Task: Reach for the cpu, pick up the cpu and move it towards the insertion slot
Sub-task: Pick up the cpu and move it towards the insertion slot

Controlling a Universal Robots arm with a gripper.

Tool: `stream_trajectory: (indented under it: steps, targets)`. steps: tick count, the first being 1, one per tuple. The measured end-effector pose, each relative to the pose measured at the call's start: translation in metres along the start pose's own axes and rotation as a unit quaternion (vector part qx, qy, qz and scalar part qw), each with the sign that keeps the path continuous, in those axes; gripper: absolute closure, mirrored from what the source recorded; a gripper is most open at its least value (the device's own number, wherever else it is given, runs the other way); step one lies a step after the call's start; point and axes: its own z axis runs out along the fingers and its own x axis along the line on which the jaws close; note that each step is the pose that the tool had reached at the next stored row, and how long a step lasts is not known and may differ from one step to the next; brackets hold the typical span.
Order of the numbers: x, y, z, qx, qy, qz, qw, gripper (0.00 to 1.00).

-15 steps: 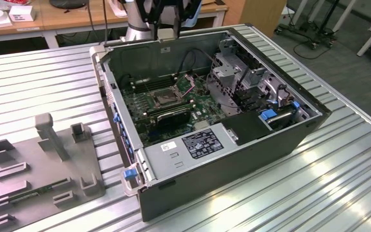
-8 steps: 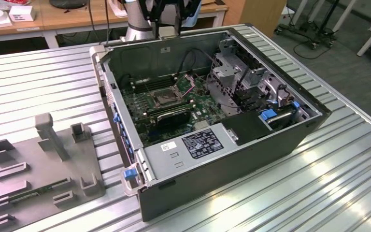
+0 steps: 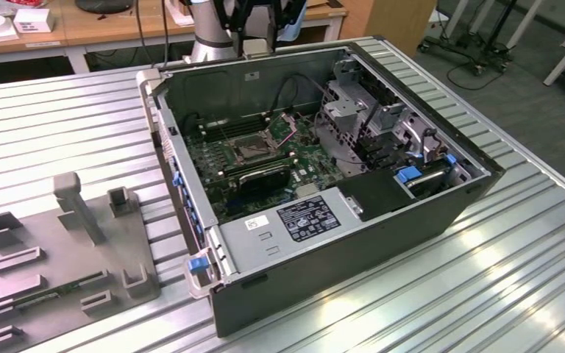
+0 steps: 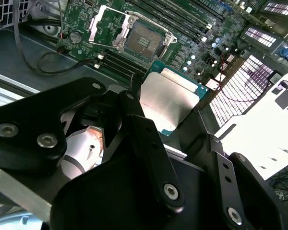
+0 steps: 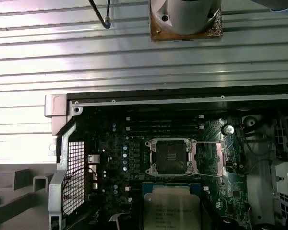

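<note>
— Ribbed metal tabletop (image 3: pixel 518 279) carries an open computer case (image 3: pixel 381 243), with a grey fixture plate (image 3: pixel 62 257) lying on the exterior view's left and wooden desks behind. Where is the cpu?

— Held up over the motherboard (image 5: pixel 129 153). In the second wrist view the cpu (image 4: pixel 167 103) sits between the black fingers (image 4: pixel 149 139) of the gripper (image 4: pixel 170 112), silvery face showing, green edge around it, one finger pressed against either side.

— So the gripper is clamped on it?

— Yes, it grips the chip by two opposite edges. In the first wrist view the cpu (image 5: pixel 172 207) hangs just beside the insertion slot (image 5: pixel 170 157), not over it and not in it.

— And the slot itself?

— Bare dark socket ringed by a silver frame, with its retaining bracket (image 5: pixel 220 158) swung open to one side. The second wrist view shows the same insertion slot (image 4: pixel 140 40) beyond the chip, near but apart. In the exterior view the slot (image 3: pixel 251 151) lies deep inside the case, near the long memory slots (image 3: pixel 263 174).
</note>
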Motion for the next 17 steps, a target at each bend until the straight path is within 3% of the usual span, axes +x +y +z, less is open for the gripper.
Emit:
stream_trajectory:
  steps: [13,17]
  targets:
    - [-0.0006,0.0011,0.0004,0.0,0.0,0.0,1.0,0.46]
    - [-0.0003,0.0101,0.0016,0.0001,0.0,0.0,1.0,0.46]
